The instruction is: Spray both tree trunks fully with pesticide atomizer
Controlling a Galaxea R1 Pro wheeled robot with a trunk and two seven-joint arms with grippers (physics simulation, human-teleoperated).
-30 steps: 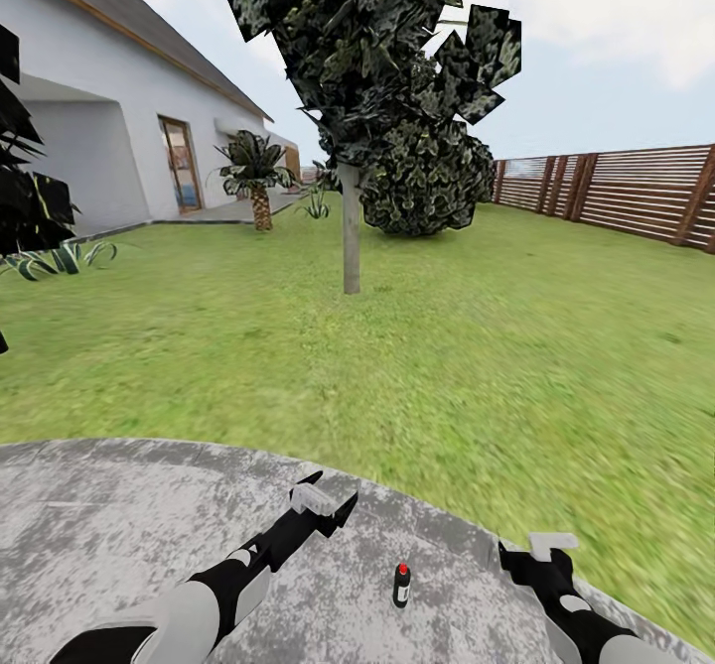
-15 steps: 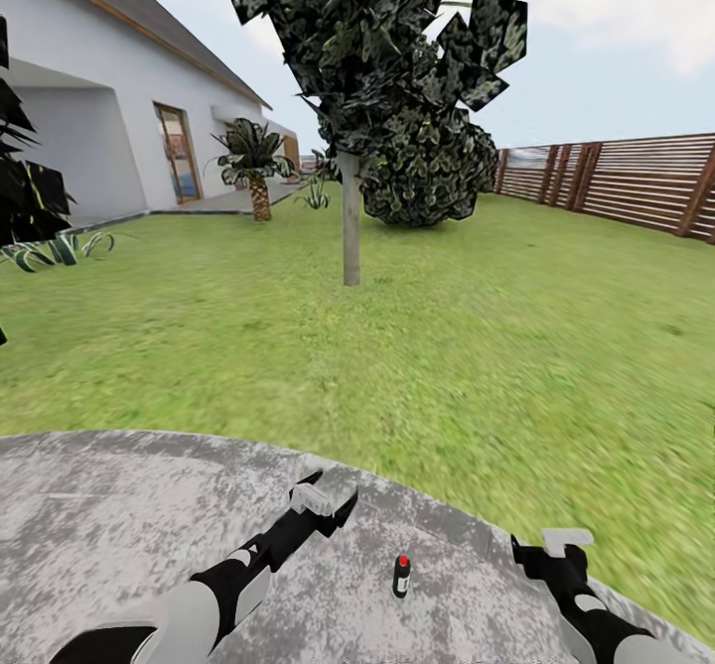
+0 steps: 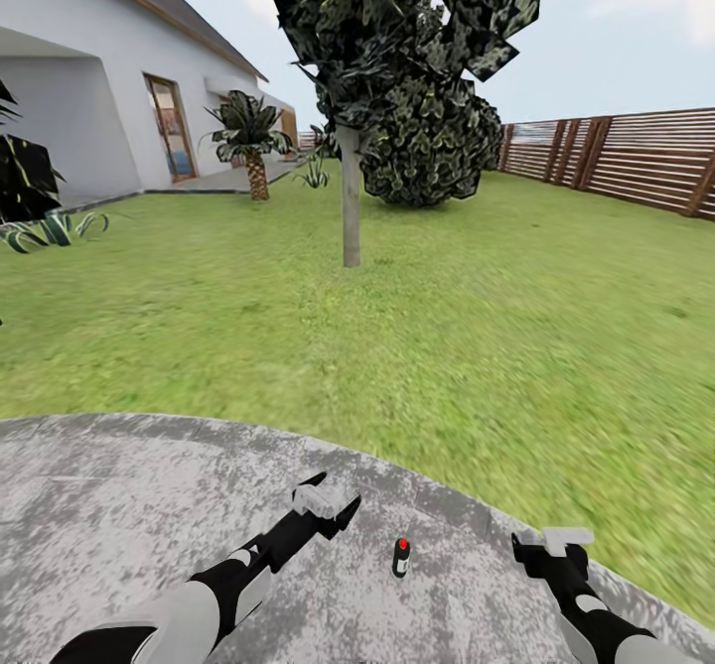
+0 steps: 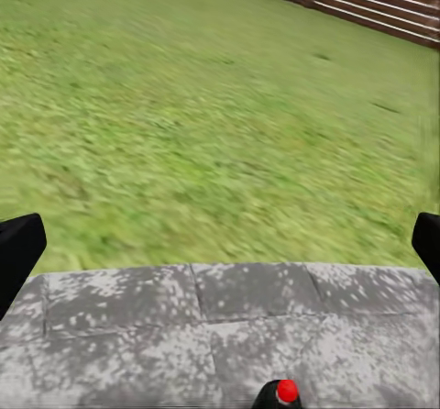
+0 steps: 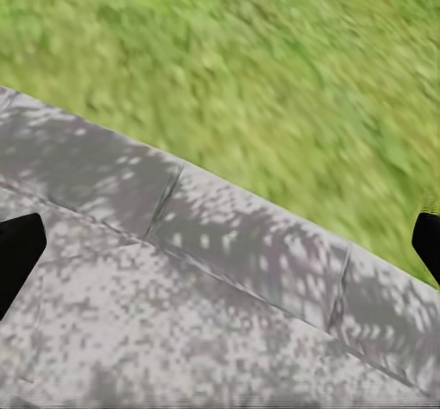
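— Both claws look spread and empty. In each wrist view the two dark fingertips sit at opposite edges with nothing between them. The left claw (image 3: 333, 505) hangs low over the grey paving (image 3: 119, 525); the right claw (image 3: 554, 545) is off toward the lawn's edge.

— And the pesticide atomizer (image 3: 400, 557)?

— Standing upright on the paving between the two claws, nearer the left one, red dot on top, touching neither.

— So how would you take it?

— I'd say come down with the left claw, fingers either side of the little body below the cap, and close gently; it's small and would tip if nudged from one side.

— Do the wrist cameras help?

— The left wrist view catches just the red top at its border, so it shows the sprayer isn't yet lined up. The head view alone gives the tree trunk (image 3: 350, 198) out on the lawn (image 3: 477, 327), well apart; the fence (image 3: 636, 153) behind shows in the left wrist view too.
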